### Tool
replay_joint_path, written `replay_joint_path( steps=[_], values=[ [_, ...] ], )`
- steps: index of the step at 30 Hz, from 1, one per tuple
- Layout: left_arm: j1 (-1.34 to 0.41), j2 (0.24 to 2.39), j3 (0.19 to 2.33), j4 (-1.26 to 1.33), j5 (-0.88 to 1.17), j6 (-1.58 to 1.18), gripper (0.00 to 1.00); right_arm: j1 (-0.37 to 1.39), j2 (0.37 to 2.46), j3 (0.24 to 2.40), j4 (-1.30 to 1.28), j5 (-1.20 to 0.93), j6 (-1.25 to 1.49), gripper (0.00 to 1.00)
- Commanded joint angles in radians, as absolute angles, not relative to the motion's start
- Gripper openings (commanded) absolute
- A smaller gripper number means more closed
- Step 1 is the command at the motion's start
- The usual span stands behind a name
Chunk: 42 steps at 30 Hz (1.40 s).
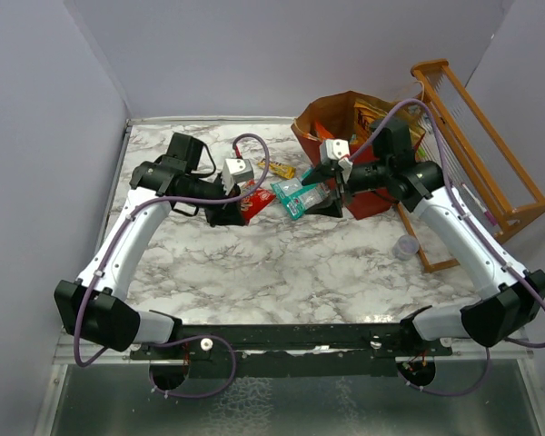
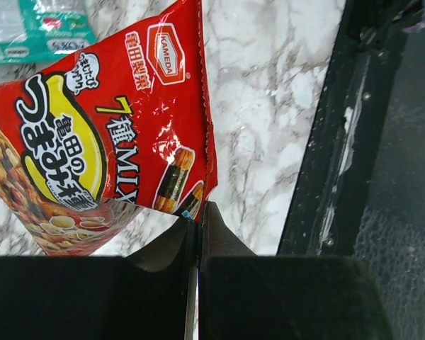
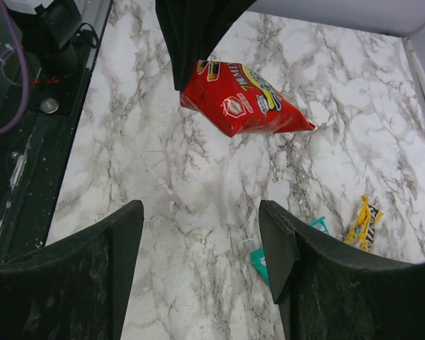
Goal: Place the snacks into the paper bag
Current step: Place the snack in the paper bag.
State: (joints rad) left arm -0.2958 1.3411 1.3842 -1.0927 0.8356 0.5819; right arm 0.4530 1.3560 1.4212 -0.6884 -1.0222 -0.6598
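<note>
My left gripper point(image 1: 239, 205) is shut on a corner of a red Japanese snack packet point(image 1: 257, 197) and holds it above the marble table; the left wrist view shows the packet point(image 2: 106, 134) pinched between the shut jaws point(image 2: 197, 214). My right gripper point(image 1: 320, 193) is open and empty, hovering over two teal packets point(image 1: 300, 196). In the right wrist view the open gripper point(image 3: 202, 237) is above bare marble, with a teal packet point(image 3: 258, 262) beside its right finger. The red paper bag point(image 1: 311, 138) stands at the back right with several snacks inside. A yellow bar point(image 1: 282, 169) lies near it.
An orange wooden rack point(image 1: 477, 150) stands right of the bag. A small clear cup point(image 1: 405, 247) sits by the rack's front foot. A yellow candy packet point(image 3: 361, 223) lies to the right in the right wrist view. Grey walls close the table's left and back.
</note>
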Motion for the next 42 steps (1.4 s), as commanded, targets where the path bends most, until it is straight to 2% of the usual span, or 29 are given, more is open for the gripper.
replay_joint_path(
  steps=[1, 12, 33, 42],
  values=[
    [-0.335, 1.351, 1.412, -1.028, 0.984, 0.512, 0.0, 0.492, 1.381, 1.404, -0.642, -1.048, -0.68, 0.66],
    [-0.368, 1.378, 1.395, -1.018, 1.082, 0.466, 0.0, 0.559, 1.424, 1.407, -0.596, -1.009, -0.684, 0.65],
    [-0.394, 1.383, 1.359, -1.05, 1.113, 0.523, 0.0, 0.629, 1.493, 1.457, -0.555, -0.888, -0.762, 0.64],
    [-0.396, 1.384, 1.359, -1.055, 1.136, 0.526, 0.0, 0.641, 1.468, 1.372, -0.503, -0.869, -0.762, 0.56]
  ],
)
